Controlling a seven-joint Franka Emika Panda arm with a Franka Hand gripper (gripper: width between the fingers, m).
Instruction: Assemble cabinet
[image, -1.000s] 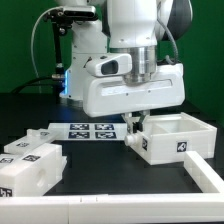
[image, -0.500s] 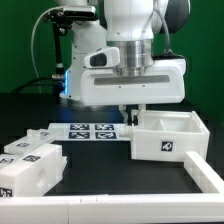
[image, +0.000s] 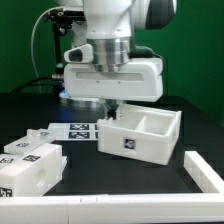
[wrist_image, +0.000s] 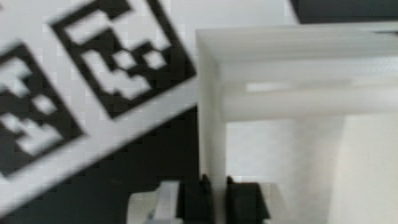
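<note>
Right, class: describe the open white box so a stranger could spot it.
Find the big white robot arm mid-scene. Its gripper is shut on a wall of the open white box just below. Unlike the white pieces at the exterior view's left, it is hollow and open-topped.

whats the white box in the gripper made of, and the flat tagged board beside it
Cabinet box: looks like white plastic, smooth with a slight sheen. Its thick, even walls catch a soft highlight in the wrist view, and a black-and-white tag sits on its front.
Marker board: a thin flat white sheet, matte, with printed black tags. It could be plastic or card; the pictures leave that open.
</note>
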